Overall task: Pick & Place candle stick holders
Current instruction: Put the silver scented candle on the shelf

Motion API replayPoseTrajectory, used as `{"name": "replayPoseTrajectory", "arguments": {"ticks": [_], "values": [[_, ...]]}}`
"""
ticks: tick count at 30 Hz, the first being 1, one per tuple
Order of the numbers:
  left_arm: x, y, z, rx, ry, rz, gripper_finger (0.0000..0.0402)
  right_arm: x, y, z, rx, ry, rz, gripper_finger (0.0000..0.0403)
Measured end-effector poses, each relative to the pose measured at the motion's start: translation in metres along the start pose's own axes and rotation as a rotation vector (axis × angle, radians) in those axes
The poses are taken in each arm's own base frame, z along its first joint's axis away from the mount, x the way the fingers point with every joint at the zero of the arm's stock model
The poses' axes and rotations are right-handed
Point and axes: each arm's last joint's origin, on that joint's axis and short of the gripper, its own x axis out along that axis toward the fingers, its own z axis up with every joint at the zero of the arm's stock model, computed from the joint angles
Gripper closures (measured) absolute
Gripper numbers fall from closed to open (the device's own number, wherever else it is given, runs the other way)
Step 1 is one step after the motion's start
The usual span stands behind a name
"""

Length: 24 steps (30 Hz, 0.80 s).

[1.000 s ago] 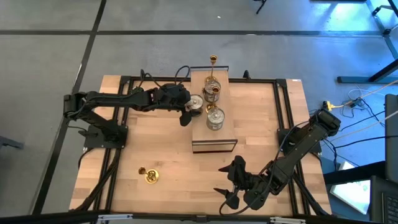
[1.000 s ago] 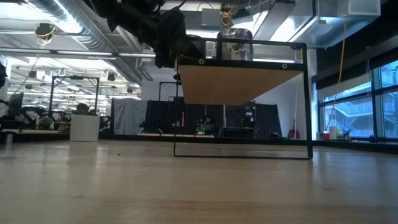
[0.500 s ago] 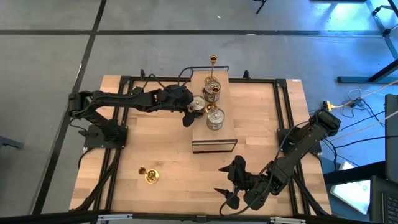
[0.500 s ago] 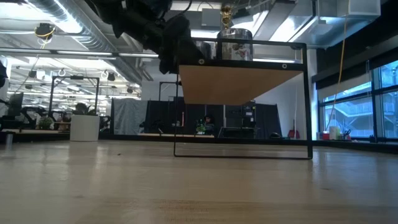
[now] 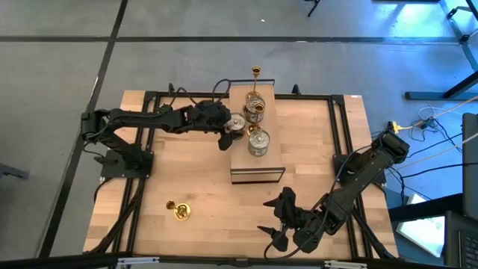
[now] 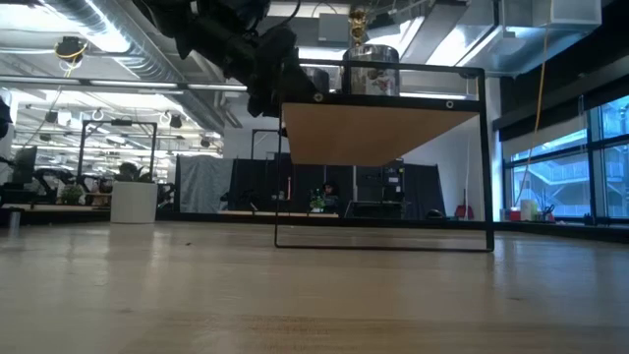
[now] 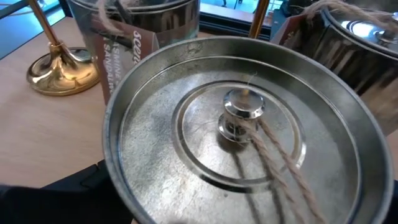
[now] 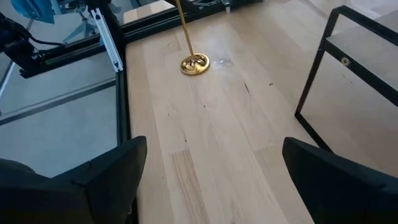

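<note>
A raised wooden shelf [image 5: 258, 168] stands mid-table. On it are a slim gold holder [image 5: 256, 72] and two squat silver ones [image 5: 258, 142]. My left gripper [image 5: 230, 127] reaches in from the table's left and is closed wide on another squat silver holder [image 7: 242, 124], a tin with a knobbed lid and twine, at the shelf's left edge. A further gold holder [image 5: 179, 211] stands on its round base on the table at the near left. My right gripper [image 5: 270, 224] hangs open over the near right of the table, with nothing between its fingers. My left gripper has the round silver holder between its two fingers, on opposite sides of its wall [image 7: 109, 168]. It comes from the table's left, slanting a little downward. The holder sits upright, lid up, over the shelf's left edge. The tin itself hides both finger pads and its underside.
Black metal frames run along the table's edges [image 5: 337, 134], and the shelf has a black wire frame [image 6: 383, 241]. Bare wood lies between the shelf and the near edge. In the right wrist view the gold holder's base [image 8: 194, 62] stands far ahead.
</note>
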Motion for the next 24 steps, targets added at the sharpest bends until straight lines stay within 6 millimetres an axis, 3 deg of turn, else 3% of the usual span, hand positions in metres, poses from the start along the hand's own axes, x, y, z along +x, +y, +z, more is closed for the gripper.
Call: {"name": "replayPoseTrajectory", "arguments": {"ticks": [24], "values": [[0.0059, -0.0013, -0.0019, 0.007, 0.001, -0.025, 0.0043, 0.0, -0.0009, -0.0005, -0.007, 0.001, -0.01, 0.0025]]}}
